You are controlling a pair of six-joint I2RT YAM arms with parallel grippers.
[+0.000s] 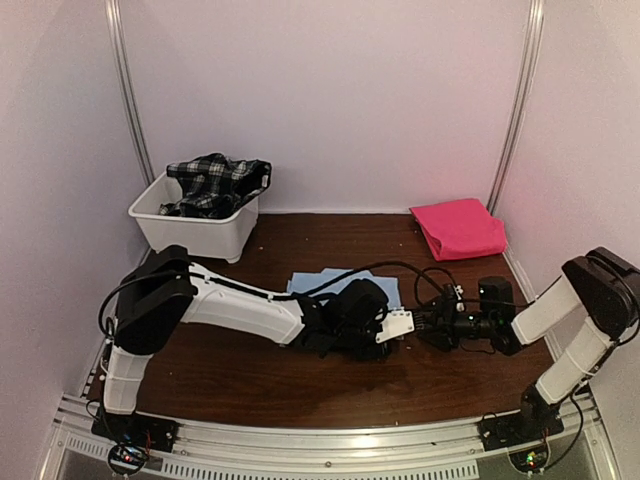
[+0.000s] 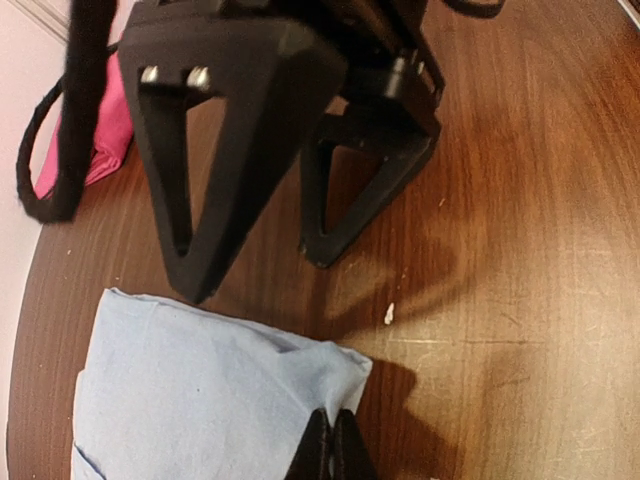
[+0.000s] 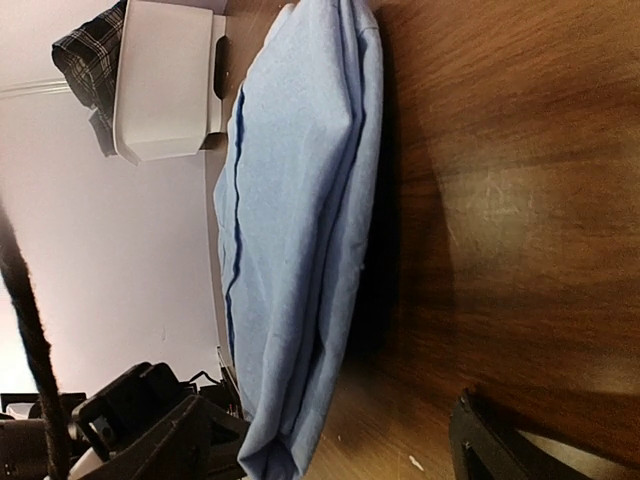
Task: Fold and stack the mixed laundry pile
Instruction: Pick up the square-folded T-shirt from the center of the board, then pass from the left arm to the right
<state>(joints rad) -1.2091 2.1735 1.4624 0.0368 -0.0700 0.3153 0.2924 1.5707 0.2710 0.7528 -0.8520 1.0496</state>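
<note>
The left jaws are pinched together on one corner of the folded light blue shirt (image 2: pixel 190 400), which is raised off the wooden surface (image 2: pixel 520 300) at that corner and spreads away behind them. The right jaws stand wide apart, facing the left jaws from just beside that corner. A folded pink cloth (image 1: pixel 459 228) lies well apart from both jaws, and a plaid garment (image 1: pixel 215 180) sits in a white tub (image 1: pixel 200 232) far off on the left jaws' side.
</note>
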